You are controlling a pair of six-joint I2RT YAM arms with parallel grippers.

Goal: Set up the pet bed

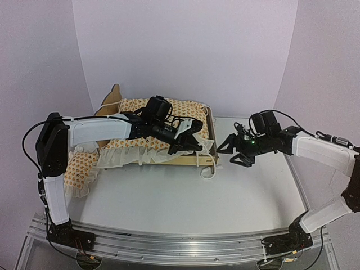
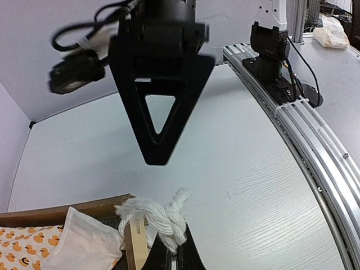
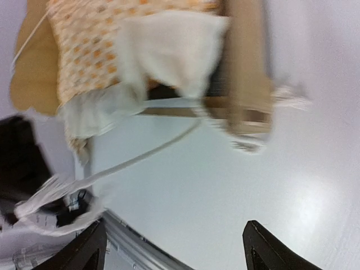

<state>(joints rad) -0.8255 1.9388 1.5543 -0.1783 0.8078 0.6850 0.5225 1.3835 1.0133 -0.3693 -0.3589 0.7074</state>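
The pet bed [image 1: 188, 160] is a light-wood frame with a scalloped headboard [image 1: 115, 95], standing at the back left of the table. Cream orange-print ruffled bedding [image 1: 140, 147] lies across it and spills over its front. My left gripper [image 2: 170, 247] is shut on a white rope knot [image 2: 160, 216] at the frame's corner post [image 2: 134, 242]. My right gripper [image 1: 230, 151] hangs open just right of that corner, holding nothing. In the right wrist view its fingers [image 3: 90, 247] stand wide apart, and the bed [image 3: 242, 84] is blurred above them.
An orange-print pillow [image 1: 81, 166] lies on the table left of the bed, under the left arm. A loop of white rope [image 1: 209, 169] hangs off the bed's front right corner. The metal rail [image 2: 315, 146] runs along the table's near edge.
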